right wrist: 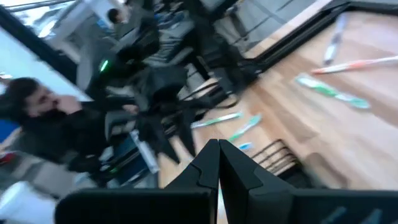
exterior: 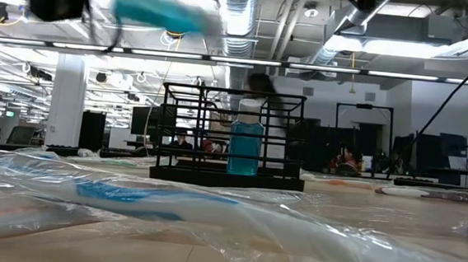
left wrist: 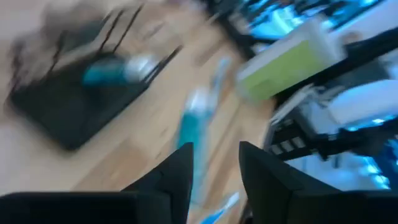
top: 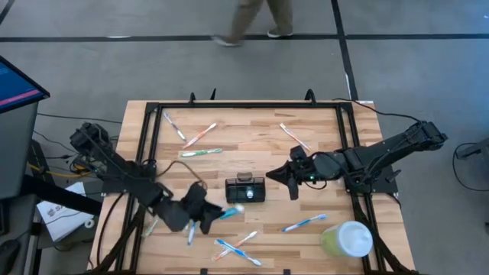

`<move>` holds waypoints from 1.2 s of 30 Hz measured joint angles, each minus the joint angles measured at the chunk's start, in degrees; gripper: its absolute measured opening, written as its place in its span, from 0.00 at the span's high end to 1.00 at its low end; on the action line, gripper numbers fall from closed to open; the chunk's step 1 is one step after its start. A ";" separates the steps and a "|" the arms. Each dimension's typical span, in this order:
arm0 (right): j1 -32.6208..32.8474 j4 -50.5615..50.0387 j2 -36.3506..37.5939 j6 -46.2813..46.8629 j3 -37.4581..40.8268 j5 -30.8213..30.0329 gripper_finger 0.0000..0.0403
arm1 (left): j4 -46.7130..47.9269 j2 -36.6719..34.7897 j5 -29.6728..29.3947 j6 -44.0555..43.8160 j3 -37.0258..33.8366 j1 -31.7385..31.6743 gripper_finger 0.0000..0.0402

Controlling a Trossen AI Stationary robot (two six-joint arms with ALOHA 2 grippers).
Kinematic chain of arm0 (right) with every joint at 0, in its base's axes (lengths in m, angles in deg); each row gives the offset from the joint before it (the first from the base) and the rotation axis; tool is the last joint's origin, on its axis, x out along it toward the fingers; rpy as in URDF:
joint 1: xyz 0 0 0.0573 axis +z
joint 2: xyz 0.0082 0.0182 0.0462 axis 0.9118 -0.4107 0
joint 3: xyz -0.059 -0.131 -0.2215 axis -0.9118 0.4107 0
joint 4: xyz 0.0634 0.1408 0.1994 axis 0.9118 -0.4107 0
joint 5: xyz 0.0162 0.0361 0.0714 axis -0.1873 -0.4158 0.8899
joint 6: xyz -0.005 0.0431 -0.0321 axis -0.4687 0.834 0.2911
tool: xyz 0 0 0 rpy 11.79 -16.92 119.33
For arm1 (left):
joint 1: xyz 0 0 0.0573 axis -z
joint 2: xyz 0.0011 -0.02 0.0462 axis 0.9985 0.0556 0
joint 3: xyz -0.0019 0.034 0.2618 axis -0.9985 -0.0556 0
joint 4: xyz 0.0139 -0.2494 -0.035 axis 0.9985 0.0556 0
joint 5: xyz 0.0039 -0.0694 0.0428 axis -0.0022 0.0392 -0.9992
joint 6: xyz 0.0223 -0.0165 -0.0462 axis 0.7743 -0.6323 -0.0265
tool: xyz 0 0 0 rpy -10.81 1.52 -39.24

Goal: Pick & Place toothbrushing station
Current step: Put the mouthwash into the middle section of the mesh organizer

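Green cup (top: 348, 240); scattered toothbrushes (top: 201, 136)
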 joint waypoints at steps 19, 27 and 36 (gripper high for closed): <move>2.19 -2.03 0.00 1.95 0.00 0.91 1.00 | -2.76 -1.29 7.56 9.26 -0.09 -4.49 0.95; 2.40 -11.94 0.00 -0.39 0.00 9.92 1.00 | -3.02 -1.27 7.62 9.29 -0.09 -4.47 0.99; 5.03 -27.02 0.00 -11.54 0.00 23.93 1.00 | -3.48 -1.27 7.21 9.25 -0.09 -2.46 0.99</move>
